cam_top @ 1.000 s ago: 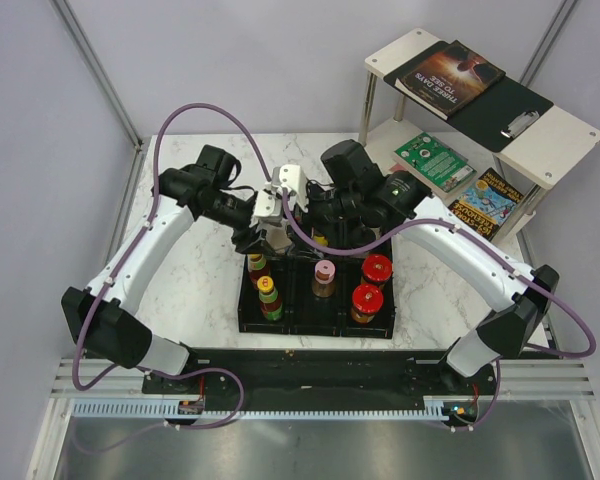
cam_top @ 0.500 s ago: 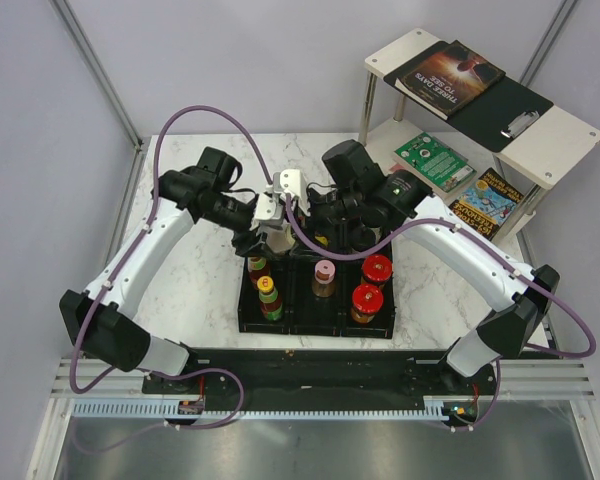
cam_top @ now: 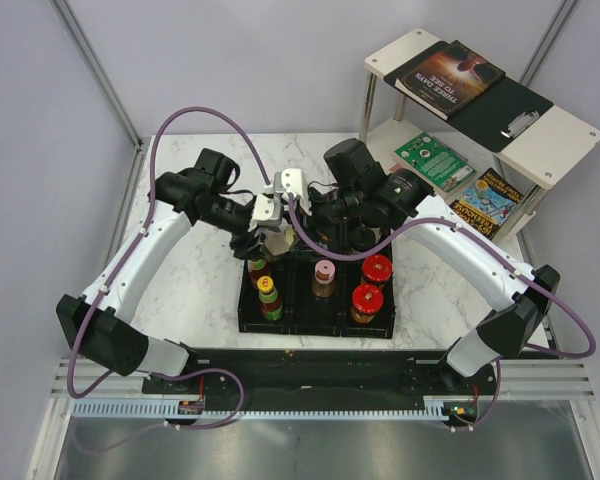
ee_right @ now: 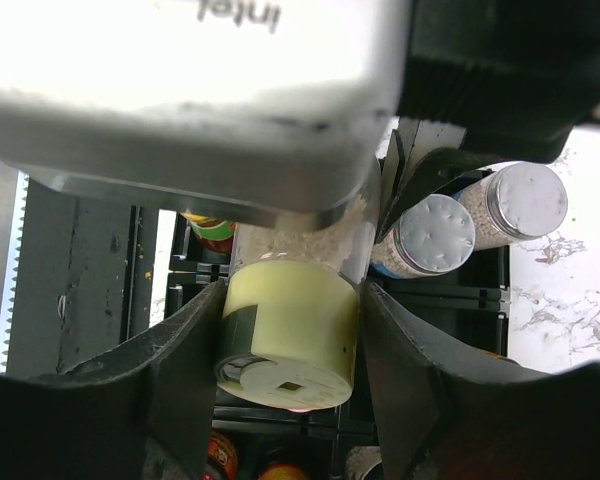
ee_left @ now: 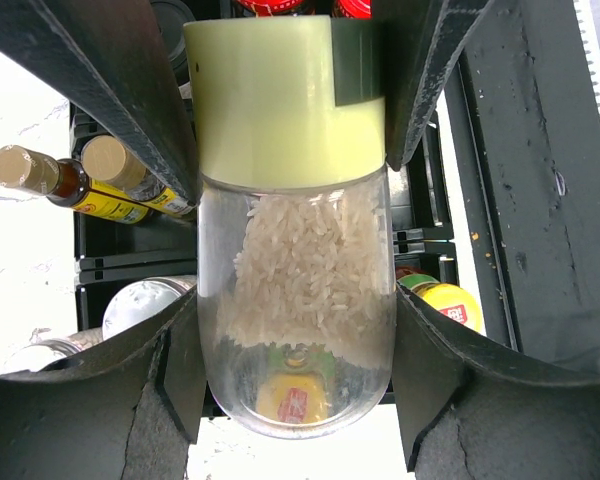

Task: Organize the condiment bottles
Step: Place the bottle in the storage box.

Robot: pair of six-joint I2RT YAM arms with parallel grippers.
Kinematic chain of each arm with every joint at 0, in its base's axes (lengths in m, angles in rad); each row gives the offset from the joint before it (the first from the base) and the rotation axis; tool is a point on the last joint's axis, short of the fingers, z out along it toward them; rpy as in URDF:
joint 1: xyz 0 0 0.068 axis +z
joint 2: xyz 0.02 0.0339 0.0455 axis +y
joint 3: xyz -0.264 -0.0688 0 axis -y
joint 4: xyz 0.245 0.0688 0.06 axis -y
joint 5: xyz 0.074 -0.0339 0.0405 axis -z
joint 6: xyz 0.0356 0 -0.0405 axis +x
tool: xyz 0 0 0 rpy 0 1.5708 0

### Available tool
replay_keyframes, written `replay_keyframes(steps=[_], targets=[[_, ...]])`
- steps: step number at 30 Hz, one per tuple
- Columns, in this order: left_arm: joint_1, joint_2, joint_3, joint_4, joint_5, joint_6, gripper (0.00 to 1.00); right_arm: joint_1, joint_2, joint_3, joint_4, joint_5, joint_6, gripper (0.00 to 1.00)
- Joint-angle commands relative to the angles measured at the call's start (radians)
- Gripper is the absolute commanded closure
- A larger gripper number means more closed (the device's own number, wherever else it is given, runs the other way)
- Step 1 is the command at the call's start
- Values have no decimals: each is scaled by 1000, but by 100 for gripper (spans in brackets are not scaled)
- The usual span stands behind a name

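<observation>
A clear rice-filled jar point(ee_left: 295, 250) with a pale yellow-green lid point(ee_right: 290, 320) hangs over the black tray point(cam_top: 315, 328). My left gripper point(ee_left: 295, 335) is shut on its glass body. My right gripper point(ee_right: 292, 300) is shut on its lid from the opposite end, so both hold it. In the tray stand two red-capped jars point(cam_top: 377, 268), a pink-lidded shaker point(cam_top: 324, 272) and yellow-capped bottles point(cam_top: 269, 293). Two silver-lidded jars point(ee_right: 435, 232) sit right beside the held jar. Brown bottles with tan caps point(ee_left: 25, 170) stand upright at the tray's edge.
A white two-level shelf point(cam_top: 570, 135) with books point(cam_top: 450, 75) stands at the back right. White marble table point(cam_top: 195, 290) shows to the left of the tray. Both arms crowd together above the tray's far row.
My right gripper's fingers have closed in from wide open onto the jar's lid. My left gripper keeps its hold, and both arms have hardly shifted.
</observation>
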Motion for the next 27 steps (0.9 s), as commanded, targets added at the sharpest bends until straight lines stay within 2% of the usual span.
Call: replay_keyframes(steps=[1,2,3,4,5,8,10,13,14,15,27], targets=[[-1,-48,8,62,63,0,98,9,1,14,-45,-95,-8,44],[-2,-48,7,64,63,0,98,7,-1,11,-45,-96,-8,48],[-1,-49,7,62,64,1,98,7,-1,9,-48,-96,-9,58],[-1,-49,7,64,64,0,98,7,-1,9,-46,-95,-9,72],[-1,-49,4,65,64,1,98,6,-2,11,-50,-93,-9,99],[-1,-51,-1,65,67,4,91,6,-2,17,-59,-95,-15,100],[-2,-57,-12,74,77,0,77,6,-4,20,-65,-101,-15,100],[-1,-79,-39,111,89,-9,39,6,-8,23,-73,-98,-17,100],[-1,-83,-44,122,89,-17,10,6,-7,26,-73,-95,-17,100],[-1,-89,-50,133,87,-22,1,6,-10,25,-74,-90,-17,100],[41,-155,-110,320,75,-157,1,4,-57,17,-68,23,-12,100]])
